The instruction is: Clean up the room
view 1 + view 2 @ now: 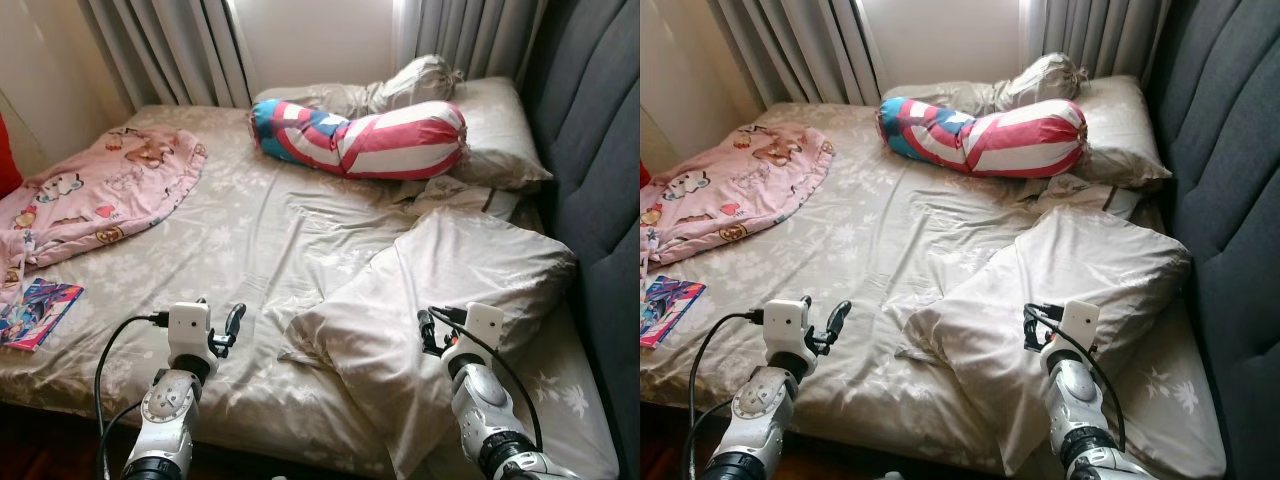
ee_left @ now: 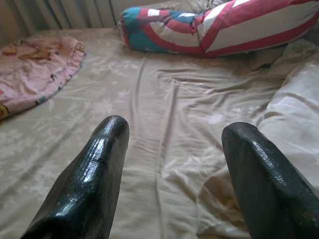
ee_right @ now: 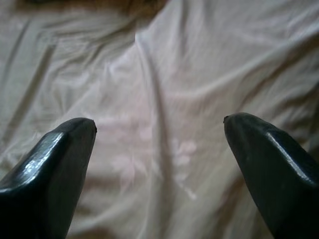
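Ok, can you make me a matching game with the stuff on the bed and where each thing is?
Things:
1. pink blanket
2. striped bolster
3. comic book
4. big beige pillow

Places:
A. near edge of the bed, far left
B. under the right gripper
C. far end, by the curtains
D. left side, past the comic book

Pairs: 1-D, 2-C, 3-A, 4-B

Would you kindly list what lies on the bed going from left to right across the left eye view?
Comic book → pink cartoon blanket → red, white and blue bolster → large beige pillow.
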Available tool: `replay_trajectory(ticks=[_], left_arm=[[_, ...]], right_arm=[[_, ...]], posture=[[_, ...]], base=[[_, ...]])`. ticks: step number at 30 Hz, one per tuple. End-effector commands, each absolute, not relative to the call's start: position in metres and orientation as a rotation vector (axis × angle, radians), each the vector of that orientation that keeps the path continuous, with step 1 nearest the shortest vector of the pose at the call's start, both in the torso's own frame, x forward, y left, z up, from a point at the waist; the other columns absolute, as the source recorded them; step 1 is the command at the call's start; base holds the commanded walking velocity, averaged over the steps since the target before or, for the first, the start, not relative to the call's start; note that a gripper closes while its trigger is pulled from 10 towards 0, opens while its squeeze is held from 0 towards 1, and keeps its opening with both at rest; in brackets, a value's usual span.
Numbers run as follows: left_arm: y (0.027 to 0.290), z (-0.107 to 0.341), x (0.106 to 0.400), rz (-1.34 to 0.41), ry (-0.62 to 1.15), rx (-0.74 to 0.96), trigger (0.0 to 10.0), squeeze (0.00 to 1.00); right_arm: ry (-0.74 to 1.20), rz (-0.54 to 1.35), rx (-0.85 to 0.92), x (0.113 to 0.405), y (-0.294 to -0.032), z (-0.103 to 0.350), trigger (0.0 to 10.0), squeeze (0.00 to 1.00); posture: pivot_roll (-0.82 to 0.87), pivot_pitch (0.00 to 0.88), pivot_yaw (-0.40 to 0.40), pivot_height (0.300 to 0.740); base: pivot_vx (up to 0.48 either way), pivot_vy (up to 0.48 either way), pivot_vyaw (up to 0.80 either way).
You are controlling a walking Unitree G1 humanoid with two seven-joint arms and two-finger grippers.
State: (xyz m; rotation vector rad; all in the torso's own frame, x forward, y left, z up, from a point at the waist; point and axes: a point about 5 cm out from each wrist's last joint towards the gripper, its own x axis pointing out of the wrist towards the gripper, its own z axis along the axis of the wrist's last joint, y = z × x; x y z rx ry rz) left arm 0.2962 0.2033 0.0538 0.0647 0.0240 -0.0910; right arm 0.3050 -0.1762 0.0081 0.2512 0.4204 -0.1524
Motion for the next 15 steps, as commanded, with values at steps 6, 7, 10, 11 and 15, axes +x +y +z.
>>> replay_trajectory(ticks=[6, 7, 10, 11, 15], left_arm=[[0.214, 0.058, 0.292, -0.095, 0.023, 0.094, 10.0, 0.00], [0.216, 0.060, 0.291, -0.102, 0.017, 0.102, 10.0, 0.00], [0.220, 0.065, 0.288, -0.110, 0.005, 0.115, 10.0, 0.00], [0.221, 0.066, 0.288, -0.111, 0.001, 0.119, 10.0, 0.00], [0.223, 0.074, 0.287, -0.131, -0.017, 0.134, 10.0, 0.00]], right_arm=[[0.553, -0.238, 0.316, 0.293, -0.176, -0.009, 10.0, 1.00], [0.563, -0.251, 0.317, 0.292, -0.176, -0.010, 10.0, 1.00], [0.553, -0.281, 0.326, 0.291, -0.179, -0.010, 10.0, 1.00], [0.557, -0.292, 0.323, 0.290, -0.180, -0.011, 10.0, 1.00], [0.568, -0.331, 0.335, 0.289, -0.184, -0.012, 10.0, 1.00]], posture=[[0.09, 0.000, 0.088, 0.726], [0.11, 0.000, 0.091, 0.726], [0.13, 0.000, 0.101, 0.726], [0.14, 0.000, 0.107, 0.726], [0.17, 0.021, 0.129, 0.726]], base=[[0.000, 0.000, 0.00], [0.000, 0.000, 0.00], [0.000, 0.000, 0.00], [0.000, 0.000, 0.00], [0.000, 0.000, 0.00]])
